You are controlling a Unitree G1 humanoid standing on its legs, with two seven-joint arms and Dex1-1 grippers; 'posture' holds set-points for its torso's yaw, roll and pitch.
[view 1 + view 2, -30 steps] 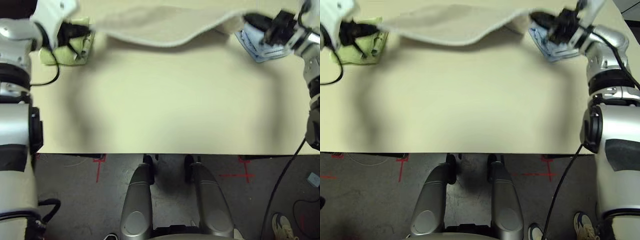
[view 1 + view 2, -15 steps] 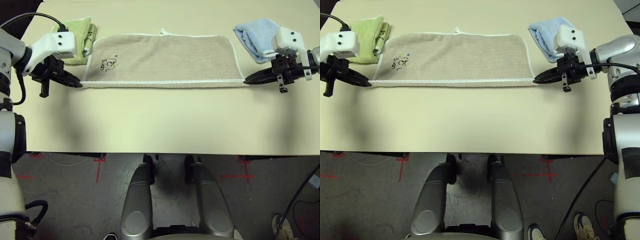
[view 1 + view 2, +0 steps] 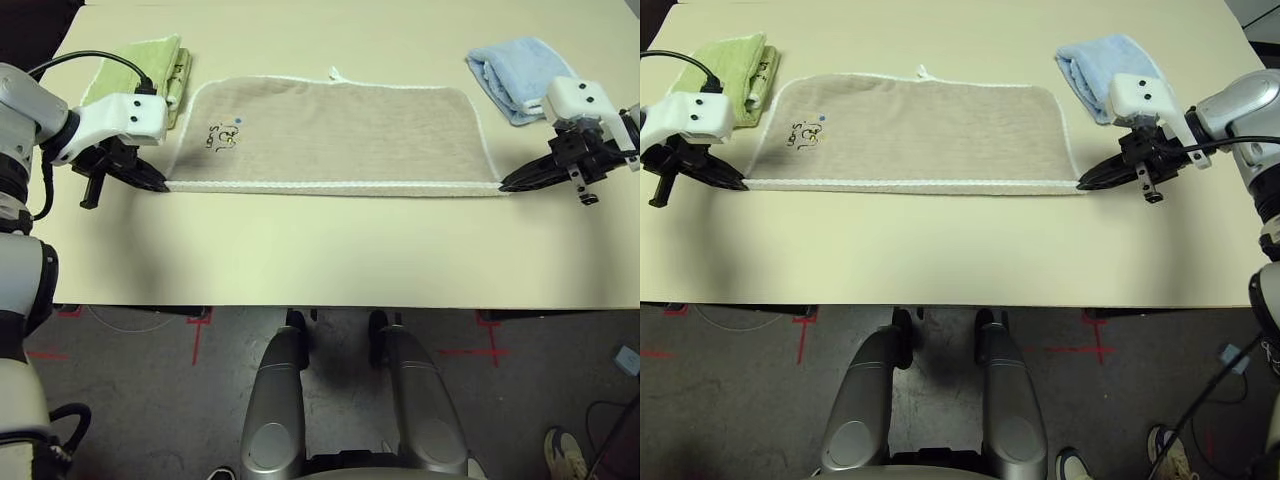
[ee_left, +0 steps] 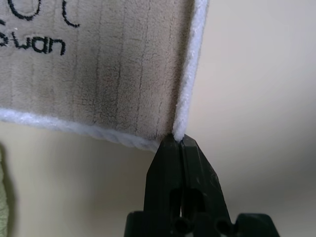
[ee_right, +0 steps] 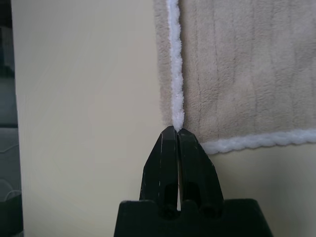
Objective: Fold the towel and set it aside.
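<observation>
Both hands, the left hand point(image 3: 155, 184) and right hand point(image 3: 510, 185), are pinched shut on the towel point(image 3: 335, 135)'s near corners, holding it taut and flat on the tabletop point(image 3: 320, 250) mid-frame, probably ready for a fold. Farther back, the green towel point(image 3: 150, 62) sits upper left and the blue towel point(image 3: 515, 75) upper right, out of the way.

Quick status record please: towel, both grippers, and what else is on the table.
towel: beige towel lying flat, white edging around
left gripper: shut on the towel's near left corner
right gripper: shut on the towel's near right corner
green towel: folded, beyond the left corner
blue towel: folded, beyond the right corner
table: bare in front
</observation>
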